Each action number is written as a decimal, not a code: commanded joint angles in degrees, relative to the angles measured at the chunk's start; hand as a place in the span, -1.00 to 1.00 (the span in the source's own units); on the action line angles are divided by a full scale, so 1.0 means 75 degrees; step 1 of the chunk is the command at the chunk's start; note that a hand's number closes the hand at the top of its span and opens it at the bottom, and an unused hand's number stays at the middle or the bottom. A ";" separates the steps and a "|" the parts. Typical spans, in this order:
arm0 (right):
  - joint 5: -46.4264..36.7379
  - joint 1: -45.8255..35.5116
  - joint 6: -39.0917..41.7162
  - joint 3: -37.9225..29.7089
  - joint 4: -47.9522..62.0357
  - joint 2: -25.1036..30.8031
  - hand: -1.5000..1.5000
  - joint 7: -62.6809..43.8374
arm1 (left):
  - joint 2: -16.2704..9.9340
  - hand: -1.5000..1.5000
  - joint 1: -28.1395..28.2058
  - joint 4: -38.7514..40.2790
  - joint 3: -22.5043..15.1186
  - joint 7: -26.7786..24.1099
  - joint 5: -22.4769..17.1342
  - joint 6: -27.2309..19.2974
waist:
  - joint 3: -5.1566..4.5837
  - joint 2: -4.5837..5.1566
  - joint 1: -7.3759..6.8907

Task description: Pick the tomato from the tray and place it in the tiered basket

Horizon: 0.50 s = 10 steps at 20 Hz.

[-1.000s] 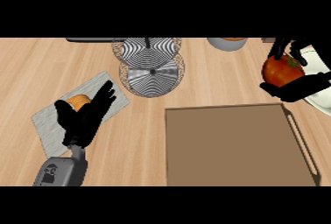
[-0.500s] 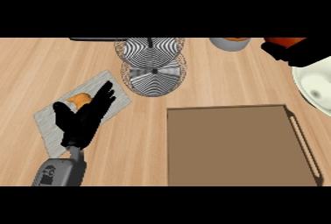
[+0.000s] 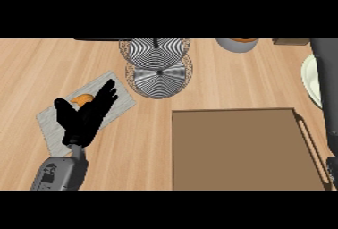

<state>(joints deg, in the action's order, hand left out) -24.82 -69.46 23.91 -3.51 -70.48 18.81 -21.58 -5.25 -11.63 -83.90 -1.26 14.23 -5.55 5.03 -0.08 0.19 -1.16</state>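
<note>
Tomato nowhere visible; perhaps hidden beyond right forearm [image 3: 328,89].

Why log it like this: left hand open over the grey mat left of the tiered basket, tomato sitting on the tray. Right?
Not quite. The head view shows the tray bare, no tomato on it. The rest holds: the left hand is open over the grey mat, left of the tiered basket.

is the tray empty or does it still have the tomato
Empty: the tray shows only bare brown floor, with no tomato in view anywhere.
</note>
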 commanded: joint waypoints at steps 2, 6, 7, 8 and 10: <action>-0.0440 -0.1130 -0.0777 0.0039 0.1702 -0.0610 1.00 -0.0027 | -0.0013 0.00 0.0352 0.0073 -0.0015 -0.0443 0.0009 0.0186 | -0.0001 0.0025 -0.0084; -0.0821 -0.1419 -0.1764 0.0129 0.2638 -0.1307 1.00 0.0152 | 0.0155 0.00 0.0290 0.0039 -0.0165 -0.0291 0.0106 0.0069 | 0.0001 0.0025 -0.0083; -0.0845 -0.1627 -0.1794 -0.0005 0.3305 -0.1064 1.00 0.0819 | 0.0048 0.00 -0.0154 0.0221 0.0048 -0.0077 0.0044 0.0012 | 0.0001 0.0060 -0.0112; -0.0835 -0.1456 -0.1937 0.0024 0.3263 -0.1262 1.00 0.0831 | 0.0098 0.00 0.0203 0.0014 -0.0062 -0.0306 -0.0001 0.0156 | 0.0003 0.0030 -0.0070; -0.0896 -0.1886 -0.2319 0.0072 0.3688 -0.1808 1.00 0.0714 | 0.0255 0.00 0.0231 -0.0058 -0.0301 -0.0335 0.0278 -0.0046 | 0.0000 0.0045 -0.0135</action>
<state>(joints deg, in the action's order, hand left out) -30.23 -80.10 11.20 -3.37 -48.70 10.10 -16.90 -4.22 -10.41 -84.18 -2.35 13.00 -4.75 5.22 -0.05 0.48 -1.93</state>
